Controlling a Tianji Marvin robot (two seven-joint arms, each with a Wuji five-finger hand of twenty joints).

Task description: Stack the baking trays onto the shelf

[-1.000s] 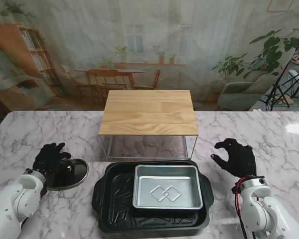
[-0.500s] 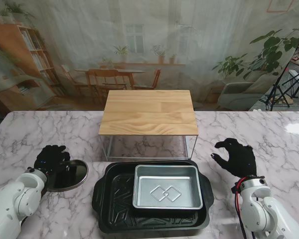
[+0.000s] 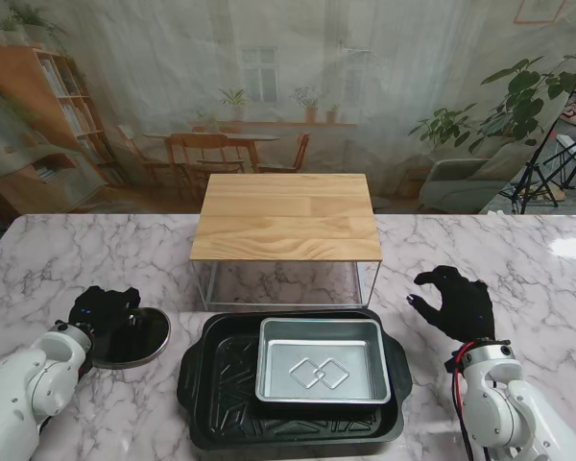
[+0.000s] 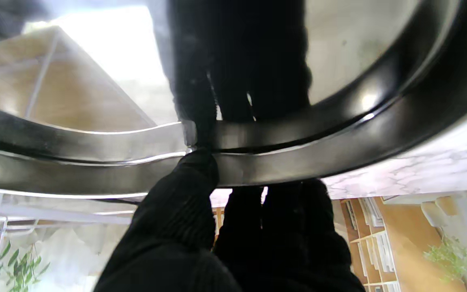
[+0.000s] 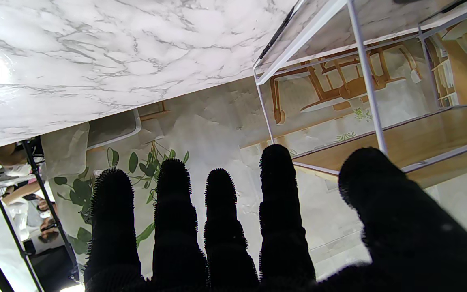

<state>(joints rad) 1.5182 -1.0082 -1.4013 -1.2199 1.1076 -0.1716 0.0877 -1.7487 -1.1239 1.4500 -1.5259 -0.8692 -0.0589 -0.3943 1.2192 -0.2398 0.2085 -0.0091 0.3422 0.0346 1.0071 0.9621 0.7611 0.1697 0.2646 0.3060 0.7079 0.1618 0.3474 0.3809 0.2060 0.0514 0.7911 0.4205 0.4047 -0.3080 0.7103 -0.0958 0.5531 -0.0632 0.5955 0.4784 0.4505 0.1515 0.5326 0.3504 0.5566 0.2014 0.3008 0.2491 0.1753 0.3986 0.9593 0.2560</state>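
Curling tighter since a second ago, the left robot hand (image 3: 104, 309) now grips the round pan's (image 3: 134, 338) rim on the counter (image 3: 58, 254), left of the shelf (image 3: 286, 217), while the right robot hand (image 3: 456, 303) hovers splayed and empty.

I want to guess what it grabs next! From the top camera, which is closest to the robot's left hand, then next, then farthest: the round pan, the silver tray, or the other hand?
1. Round pan: the left hand is gripping its rim.
2. Silver tray: middle, inside the black tray.
3. Right hand: far right.
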